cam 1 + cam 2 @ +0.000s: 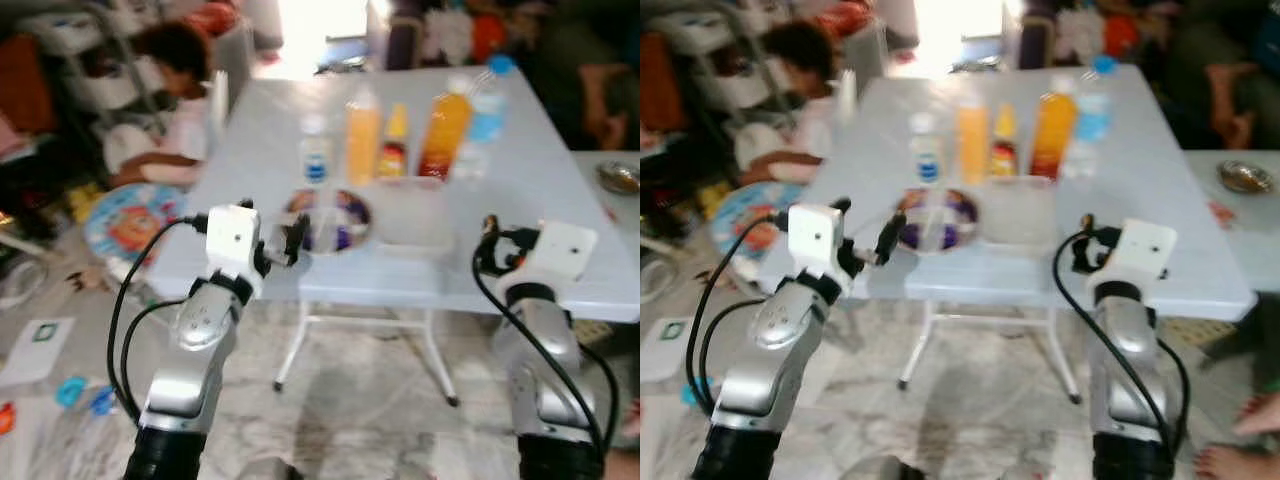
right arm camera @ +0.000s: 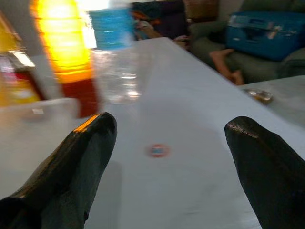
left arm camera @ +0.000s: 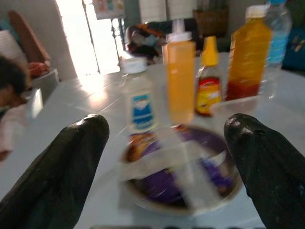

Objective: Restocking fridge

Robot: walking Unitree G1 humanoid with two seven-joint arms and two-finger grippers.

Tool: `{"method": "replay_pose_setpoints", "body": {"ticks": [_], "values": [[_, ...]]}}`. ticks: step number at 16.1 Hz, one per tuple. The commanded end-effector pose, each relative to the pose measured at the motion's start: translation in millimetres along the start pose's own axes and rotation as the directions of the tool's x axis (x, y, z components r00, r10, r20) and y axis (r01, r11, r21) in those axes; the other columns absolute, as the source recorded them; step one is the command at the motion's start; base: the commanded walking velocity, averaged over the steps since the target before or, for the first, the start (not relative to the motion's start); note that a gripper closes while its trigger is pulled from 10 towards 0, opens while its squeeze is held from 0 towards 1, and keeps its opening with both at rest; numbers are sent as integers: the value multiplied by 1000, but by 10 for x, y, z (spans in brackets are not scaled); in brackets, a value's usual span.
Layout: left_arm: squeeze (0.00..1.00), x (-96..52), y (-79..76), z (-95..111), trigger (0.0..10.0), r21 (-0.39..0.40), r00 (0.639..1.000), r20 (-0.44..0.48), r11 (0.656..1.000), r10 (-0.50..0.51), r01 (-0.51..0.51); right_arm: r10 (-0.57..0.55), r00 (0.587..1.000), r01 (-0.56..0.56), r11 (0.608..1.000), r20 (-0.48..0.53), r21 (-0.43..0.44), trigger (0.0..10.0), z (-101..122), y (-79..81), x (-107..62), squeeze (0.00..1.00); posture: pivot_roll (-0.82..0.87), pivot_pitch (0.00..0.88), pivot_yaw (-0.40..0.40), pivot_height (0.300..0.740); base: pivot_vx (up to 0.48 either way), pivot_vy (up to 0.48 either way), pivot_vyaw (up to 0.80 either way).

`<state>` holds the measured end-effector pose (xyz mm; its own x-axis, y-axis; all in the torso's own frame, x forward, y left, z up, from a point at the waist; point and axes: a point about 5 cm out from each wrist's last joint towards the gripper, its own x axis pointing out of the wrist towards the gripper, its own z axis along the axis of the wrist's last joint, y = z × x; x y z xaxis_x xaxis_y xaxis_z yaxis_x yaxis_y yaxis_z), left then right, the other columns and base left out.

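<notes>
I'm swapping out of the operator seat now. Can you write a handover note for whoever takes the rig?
Left gripper: open, empty, at the table's near edge, facing the round covered dish.
Right gripper: open, empty, at the near edge further right.
On the table: small white bottle, two orange bottles, small sauce bottle, water bottle, clear container.
Done: nothing picked up.
Left: grasp items and carry them to the fridge.

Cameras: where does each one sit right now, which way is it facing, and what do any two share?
Left eye: head, looking down at the table; both arms show.
Right eye: the same scene, shifted.
Left wrist: looks along open fingers at the covered bowl and bottles.
Right wrist: looks along open fingers across the tabletop past the water bottle.
Shared: the tall orange bottle in head and left wrist views.
</notes>
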<state>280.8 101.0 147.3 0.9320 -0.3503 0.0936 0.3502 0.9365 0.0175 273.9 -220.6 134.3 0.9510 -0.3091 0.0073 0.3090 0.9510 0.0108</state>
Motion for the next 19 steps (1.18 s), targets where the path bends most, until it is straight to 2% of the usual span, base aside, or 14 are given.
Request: {"method": "replay_pose_setpoints", "body": {"ticks": [1, 3, 4, 7, 10, 13, 16, 17, 18, 19], "values": [[0, 2, 46, -12, 10000, 38, 999, -5, 998, 48, -48, 10, 1000, -11, 1000, 24, 12, 10000, 64, -6, 37, 0, -42, 0, 59, 740, 0, 0, 0], [0, -5, 111, 8, 10000, 64, 996, 4, 994, 88, -88, 25, 999, -26, 999, 31, 22, 10000, 89, -9, 76, 0, -32, 0, 59, 740, 0, 0, 0], [0, -30, 204, 17, 10000, 87, 990, 5, 986, 139, -139, 47, 998, -49, 998, 39, 39, 10000, 117, -2, 110, 0, -21, 0, 61, 740, 0, 0, 0], [0, -187, 423, -33, 10000, 129, 969, -28, 962, 245, -240, 108, 992, -113, 991, 63, 77, 10000, 191, 15, 191, 0, -3, 0, 61, 740, 0, 0, 0], [0, -234, 393, -66, 10000, 125, 971, -54, 966, 234, -226, 124, 992, -124, 981, 14, 149, 10000, 80, -20, 247, 0, 28, 2, 63, 740, 0, 0, 0], [0, -273, 406, -48, 10000, 138, 973, -65, 968, 221, -211, 201, 980, -195, 953, -2, 234, 10000, 23, 11, 338, 0, 55, 18, 85, 740, 0, 0, 0], [0, -328, 457, -42, 10000, 155, 971, -81, 966, 223, -209, 257, 966, -249, 932, 2, 264, 10000, 11, 79, 387, 0, 74, 31, 104, 740, 0, 0, 0], [0, -327, 455, -32, 10000, 165, 973, -86, 966, 214, -198, 321, 947, -292, 889, -23, 352, 10000, -66, 167, 408, 0, 89, 38, 109, 740, 0, 0, 0], [0, -327, 457, -16, 10000, 168, 974, -86, 967, 210, -194, 354, 935, -318, 871, -30, 375, 10000, -104, 215, 413, 0, 96, 42, 114, 740, 0, 0, 0], [0, -328, 465, -2, 10000, 170, 974, -87, 967, 209, -192, 377, 926, -344, 867, -21, 361, 10000, -120, 252, 420, 0, 101, 45, 118, 740, 0, 0, 0]]}}
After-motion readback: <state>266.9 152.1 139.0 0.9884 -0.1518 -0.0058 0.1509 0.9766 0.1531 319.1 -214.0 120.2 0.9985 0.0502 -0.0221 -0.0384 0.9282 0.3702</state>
